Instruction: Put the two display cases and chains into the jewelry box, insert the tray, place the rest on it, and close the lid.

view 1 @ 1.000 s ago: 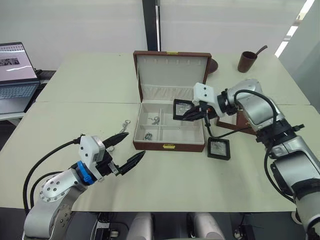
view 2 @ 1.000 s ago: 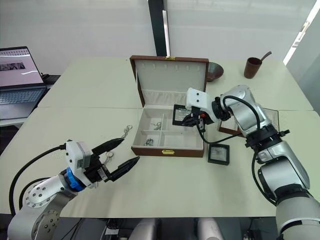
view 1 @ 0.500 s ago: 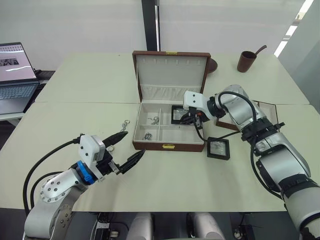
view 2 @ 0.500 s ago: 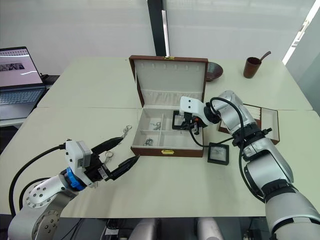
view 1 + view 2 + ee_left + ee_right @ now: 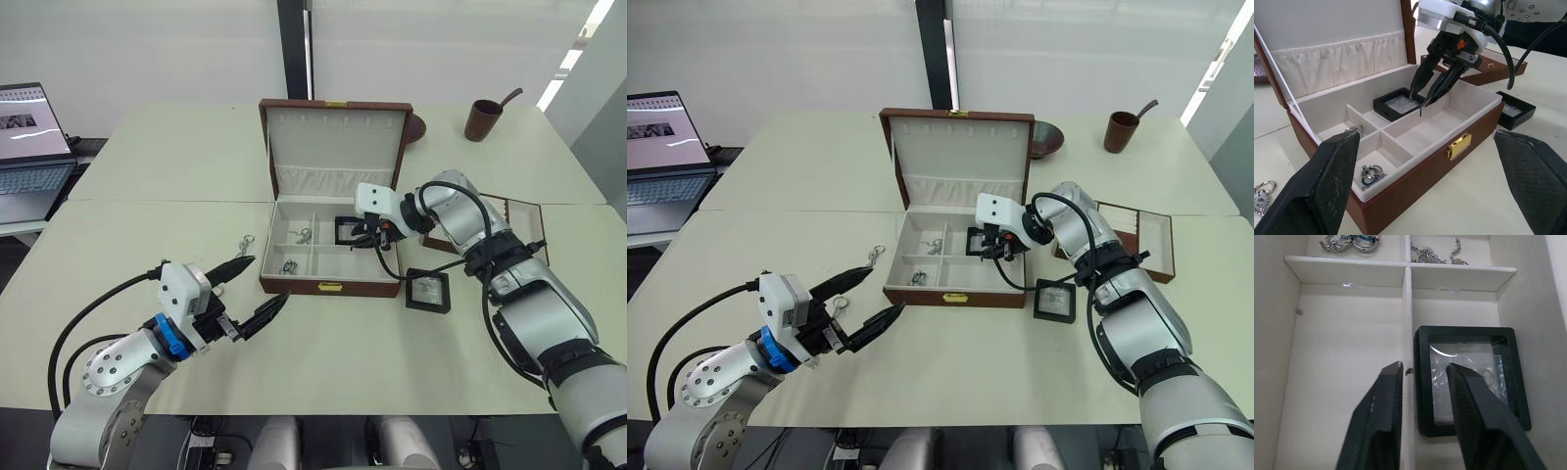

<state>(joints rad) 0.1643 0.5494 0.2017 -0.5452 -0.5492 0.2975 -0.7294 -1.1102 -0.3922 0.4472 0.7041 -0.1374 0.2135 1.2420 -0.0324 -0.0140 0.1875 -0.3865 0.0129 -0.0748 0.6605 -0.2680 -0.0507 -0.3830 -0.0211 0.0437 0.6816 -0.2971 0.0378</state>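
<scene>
Right claw [image 5: 371,238] slightly parted, empty, poised just above one display case [image 5: 1469,377] lying flat in rear right compartment of open jewelry box [image 5: 328,284]. Second display case [image 5: 428,291] on surface beside box. Left claw [image 5: 251,287] spread wide, empty, near loose chain [image 5: 243,242].

Off to my far left a laptop [image 5: 29,157] sits open with its screen lit, well apart from everything else. I'm looking across pale cream tables [image 5: 167,157] pushed together, a seam running between them. At the far right corner stands a dark brown cup [image 5: 482,120] with a handle sticking up out of it. Nearer the middle, a dark bowl [image 5: 1048,139] peeks out, mostly hidden. Behind it all, a white wall with a dark vertical post [image 5: 293,49].
</scene>
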